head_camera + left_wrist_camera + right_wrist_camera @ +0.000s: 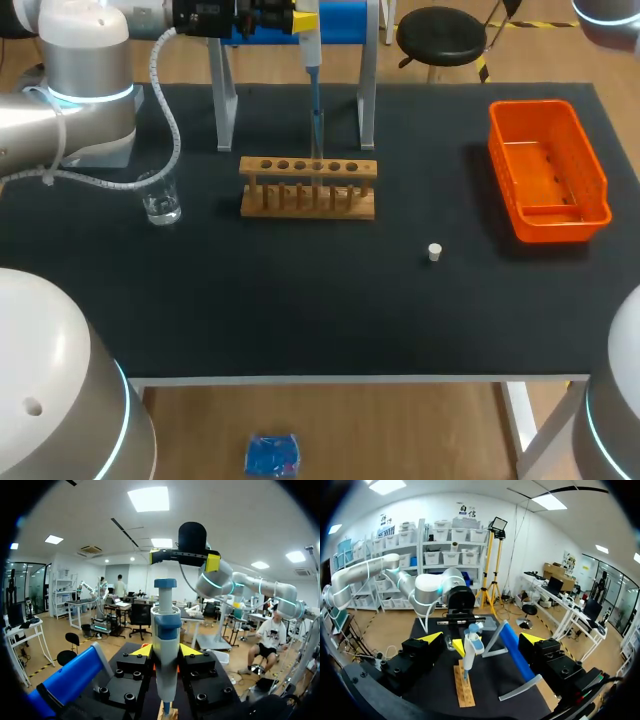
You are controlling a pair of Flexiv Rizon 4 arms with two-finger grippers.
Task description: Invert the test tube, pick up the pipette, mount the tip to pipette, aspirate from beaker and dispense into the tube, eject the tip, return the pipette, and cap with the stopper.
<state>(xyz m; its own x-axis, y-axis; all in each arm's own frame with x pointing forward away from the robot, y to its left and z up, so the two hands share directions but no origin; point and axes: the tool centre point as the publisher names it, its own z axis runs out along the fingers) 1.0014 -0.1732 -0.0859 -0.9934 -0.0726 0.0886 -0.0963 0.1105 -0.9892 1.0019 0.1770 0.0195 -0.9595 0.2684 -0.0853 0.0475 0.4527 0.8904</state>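
Two left jaws clamping pipette, right jaws spread wide apart

2 silver arms w/ cyan rings, blk grippers, yellow tips, coiled cable.

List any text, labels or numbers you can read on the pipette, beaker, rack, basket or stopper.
None can be read.
Pipette: any markings are too small or blurred to make out.
Beaker, rack, orange basket, stopper: no lettering shows.
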